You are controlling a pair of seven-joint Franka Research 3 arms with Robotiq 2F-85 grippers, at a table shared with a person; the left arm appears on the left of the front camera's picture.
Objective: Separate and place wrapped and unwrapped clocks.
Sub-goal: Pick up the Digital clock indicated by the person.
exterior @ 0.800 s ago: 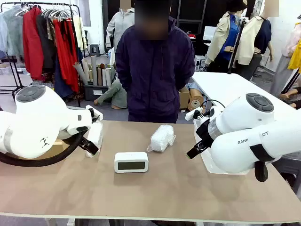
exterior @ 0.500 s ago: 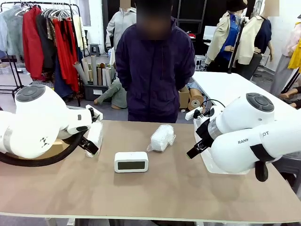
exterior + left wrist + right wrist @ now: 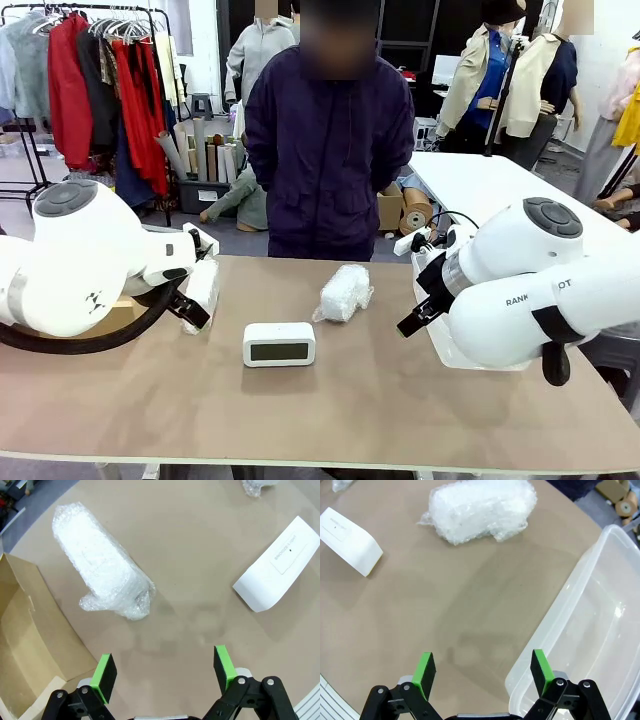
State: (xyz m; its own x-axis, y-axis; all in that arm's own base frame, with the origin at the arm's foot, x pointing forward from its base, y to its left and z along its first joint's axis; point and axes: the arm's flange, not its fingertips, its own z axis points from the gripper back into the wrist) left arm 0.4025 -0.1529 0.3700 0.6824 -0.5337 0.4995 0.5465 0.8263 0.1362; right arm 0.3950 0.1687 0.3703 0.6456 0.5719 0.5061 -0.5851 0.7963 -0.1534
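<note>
While left tool (image 3: 164, 667) and right tool (image 3: 482, 667) hung jaws apart, nothing had moved.
Wrapped bundle (image 3: 102, 562) lay before one, second bundle (image 3: 480, 507) before the other, clock (image 3: 279, 344) between on the bench (image 3: 350, 420), unsorted.

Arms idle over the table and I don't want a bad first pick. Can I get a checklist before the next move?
1. Left tool open and empty: ok.
2. Right tool open and empty: ok.
3. Near bundle lies free on the table beside the cardboard box, ahead of the left tool: ok.
4. Second bundle lies apart from the clock: ok.
5. Clear bin, visible part empty: ok.
6. Which container takes wrapped items: cannot tell.
</note>
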